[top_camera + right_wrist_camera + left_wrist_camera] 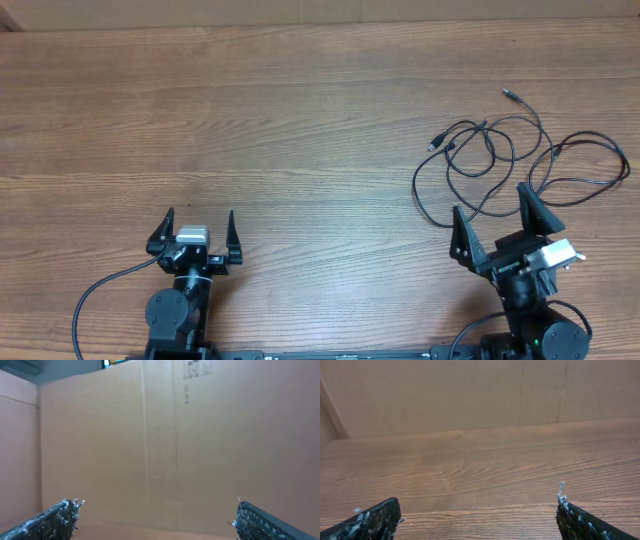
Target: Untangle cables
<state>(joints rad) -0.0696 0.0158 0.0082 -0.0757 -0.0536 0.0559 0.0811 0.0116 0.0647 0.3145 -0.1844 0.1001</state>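
1. While both arms sit near the front edge of the table (300,120), the cables (500,160) lie in loose, crossing loops on its right half. They are just beyond the right gripper (489,200) and well apart from the left gripper (200,214).
2. Both grippers have their jaws spread wide and hold nothing (the wrist views show only bare fingertips, wood and a cardboard wall (175,435)).
3. No cord looks separated from the rest, so the task seems to be at its very start.
4. The right wrist camera is tilted up at the wall and shows no cable. A reach guided by that view could close on air or scrape the wood.
5. The cords are thin and lie flat. Wide jaws coming down over a crossing would likely pinch two or more at once, and pulling would then tighten the tangle rather than open it.
6. The nearest loop lies well below the right fingertips, so a forward sweep might pass over the whole bundle instead of gripping it.
7. A one-armed pull would probably drag the light bundle along whole. The left arm needs a long reach across to pin it.
8. The small plug ends (510,93) could catch inside a loop when drawn through.
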